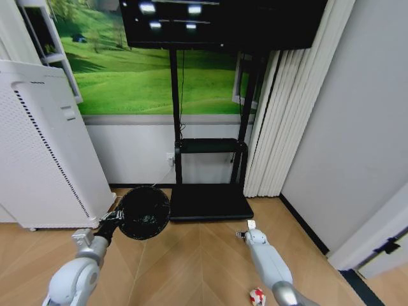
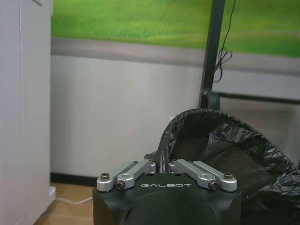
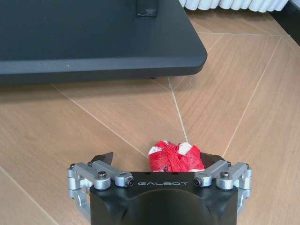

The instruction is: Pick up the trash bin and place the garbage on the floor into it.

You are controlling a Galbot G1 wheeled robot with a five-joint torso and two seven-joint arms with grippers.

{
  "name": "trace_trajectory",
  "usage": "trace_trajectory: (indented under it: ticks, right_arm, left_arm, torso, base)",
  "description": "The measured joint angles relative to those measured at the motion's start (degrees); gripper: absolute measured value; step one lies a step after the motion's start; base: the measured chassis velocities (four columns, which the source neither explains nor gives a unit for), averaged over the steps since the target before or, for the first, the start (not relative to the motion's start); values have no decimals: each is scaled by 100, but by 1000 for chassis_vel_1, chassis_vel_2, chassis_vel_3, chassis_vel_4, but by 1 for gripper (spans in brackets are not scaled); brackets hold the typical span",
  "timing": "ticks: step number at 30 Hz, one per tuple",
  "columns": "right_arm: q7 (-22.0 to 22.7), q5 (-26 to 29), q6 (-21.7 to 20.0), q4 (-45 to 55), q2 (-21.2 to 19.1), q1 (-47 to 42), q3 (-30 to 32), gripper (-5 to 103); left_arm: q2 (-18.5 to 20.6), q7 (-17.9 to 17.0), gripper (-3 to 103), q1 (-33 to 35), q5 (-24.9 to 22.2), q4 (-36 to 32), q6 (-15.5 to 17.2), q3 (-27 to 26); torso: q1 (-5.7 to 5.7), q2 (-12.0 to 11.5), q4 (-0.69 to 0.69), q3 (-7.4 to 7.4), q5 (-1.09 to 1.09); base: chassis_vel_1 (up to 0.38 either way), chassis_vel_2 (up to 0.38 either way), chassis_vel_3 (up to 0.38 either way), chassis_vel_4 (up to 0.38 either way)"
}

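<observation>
The black bin (image 1: 145,212) hangs off the floor at about eight o'clock in the head view, its open mouth turned toward the camera, just in front of the white air purifier (image 1: 44,153) and beside the TV stand's base plate (image 1: 210,201). The left gripper (image 1: 113,218) holds it by the rim at the bin's nine o'clock side. The left wrist view adds the detail: the fingers (image 2: 149,165) are drawn close together on the rim, and a crinkled black bag (image 2: 229,145) lines the mesh.

The right gripper (image 1: 244,233) points down at five o'clock in the head view, where a red-and-white wad (image 1: 257,296) lies on the wood floor (image 1: 191,268) near the bottom edge. The right wrist view shows that gripper's jaws spread wide with another wad (image 3: 176,157) between them, not yet pinched, and the base plate (image 3: 93,37) at twelve o'clock.
</observation>
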Motion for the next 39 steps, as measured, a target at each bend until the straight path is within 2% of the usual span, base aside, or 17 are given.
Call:
trace_trajectory:
  ticks: [2, 3, 5, 8, 15, 30, 31, 32, 34, 35, 36, 38, 39]
  right_arm:
    - [-23, 2, 67, -80, 2, 25, -5, 100]
    - [-23, 2, 67, -80, 2, 25, -5, 100]
    - [-65, 6, 74, -30, 7, -15, -6, 100]
    - [-75, 4, 74, -3, 26, -42, -10, 100]
    - [-78, 2, 63, 26, 62, -73, -16, 100]
    - [-28, -304, 238, -536, 110, 55, -26, 100]
    - [-32, -318, 282, -576, 105, 64, -27, 102]
    - [-33, -324, 334, -617, 104, 75, -27, 98]
    - [-34, -327, 361, -641, 106, 82, -26, 98]
    - [-34, -327, 382, -652, 106, 83, -26, 88]
    - [-34, -327, 382, -652, 106, 83, -26, 88]
    - [-36, -336, 420, -665, 105, 84, -28, 77]
    - [-36, -336, 420, -665, 105, 84, -28, 77]
  left_arm:
    - [102, 82, 7, -218, -156, -24, -416, 36]
    - [102, 82, 7, -218, -156, -24, -416, 36]
    - [421, 165, 7, -513, -179, -37, -615, -43]
    - [614, 173, 7, -610, -353, -124, -631, -94]
    - [722, 280, 7, -564, -437, -215, -648, -211]
    - [650, 348, 7, -242, -438, -626, -619, -346]
    - [637, 346, 7, -223, -436, -652, -612, -349]
    - [623, 346, 7, -206, -435, -673, -609, -350]
    - [613, 345, 7, -186, -431, -697, -605, -351]
    - [604, 345, 7, -163, -423, -722, -603, -353]
    - [604, 345, 7, -163, -423, -722, -603, -353]
    - [576, 343, 7, -121, -413, -784, -595, -370]
    - [576, 343, 7, -121, -413, -784, -595, -370]
  torso:
    - [0, 0, -1, 0, 1]
    - [0, 0, -1, 0, 1]
    - [0, 0, -3, 0, 1]
    - [0, 0, -2, 0, 1]
    - [0, 0, -2, 0, 0]
    - [-1, 0, -1, 0, 1]
    - [-1, 0, -1, 0, 0]
    - [-1, 0, -2, 0, 0]
    - [-1, 0, -1, 0, 1]
    - [-1, 0, -1, -1, 1]
    - [-1, 0, -1, -1, 1]
    - [-1, 0, -1, 0, 0]
    - [-1, 0, -1, 0, 0]
  base:
    - [0, 0, 0, 0]
    - [0, 0, 0, 0]
    - [0, 0, 0, 0]
    - [0, 0, 0, 0]
    - [0, 0, 0, 0]
    - [0, 0, 0, 0]
    - [0, 0, 0, 0]
    - [0, 0, 0, 0]
    - [0, 0, 0, 0]
    - [0, 0, 0, 0]
    - [0, 0, 0, 0]
    - [0, 0, 0, 0]
    - [0, 0, 0, 0]
